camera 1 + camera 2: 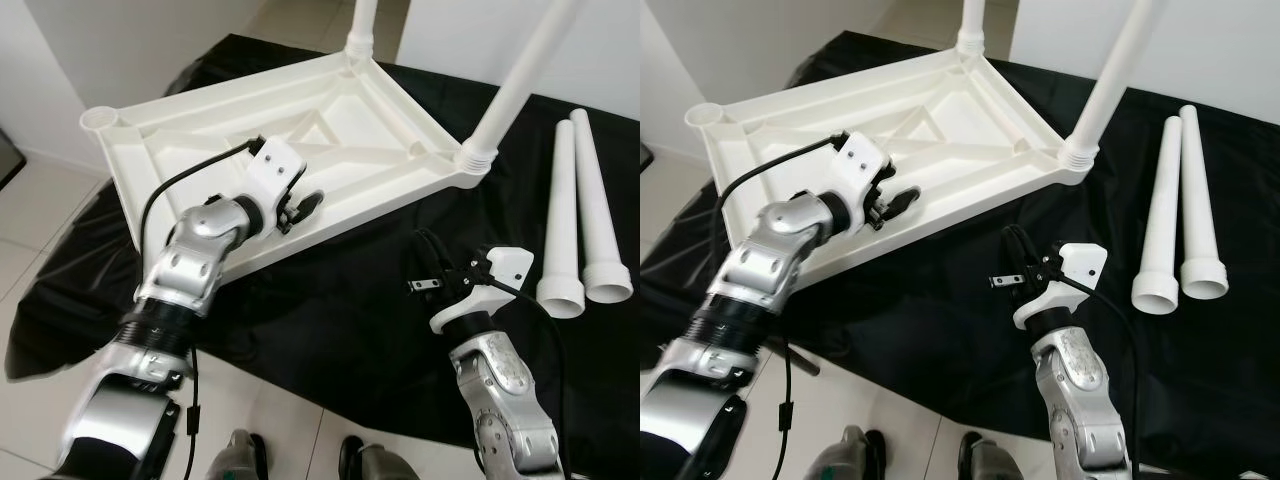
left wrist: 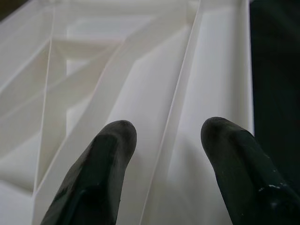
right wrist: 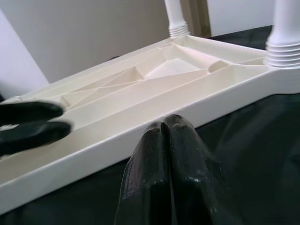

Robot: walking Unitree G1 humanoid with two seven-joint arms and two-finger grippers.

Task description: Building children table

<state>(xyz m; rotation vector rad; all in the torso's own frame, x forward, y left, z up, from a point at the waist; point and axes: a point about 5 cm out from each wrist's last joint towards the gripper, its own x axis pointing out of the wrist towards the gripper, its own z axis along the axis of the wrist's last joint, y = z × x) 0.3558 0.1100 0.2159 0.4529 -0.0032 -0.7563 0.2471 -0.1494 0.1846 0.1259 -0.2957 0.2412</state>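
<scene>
We are looking at a white tabletop (image 1: 330,130) of smooth moulded plastic with a soft sheen on its ribs. The loose legs (image 1: 580,215) are showing the same white plastic, smooth at their collars. Beneath them, a black cloth (image 1: 330,300) is lying creased and slightly shiny. The arms (image 1: 190,265) are gleaming like brushed silver metal, and the fingers (image 2: 101,168) are appearing as dull black rubbery material.

bare black cloth (image 1: 340,300) lies open between tabletop (image 1: 330,130) and two loose legs (image 1: 580,220).
</scene>
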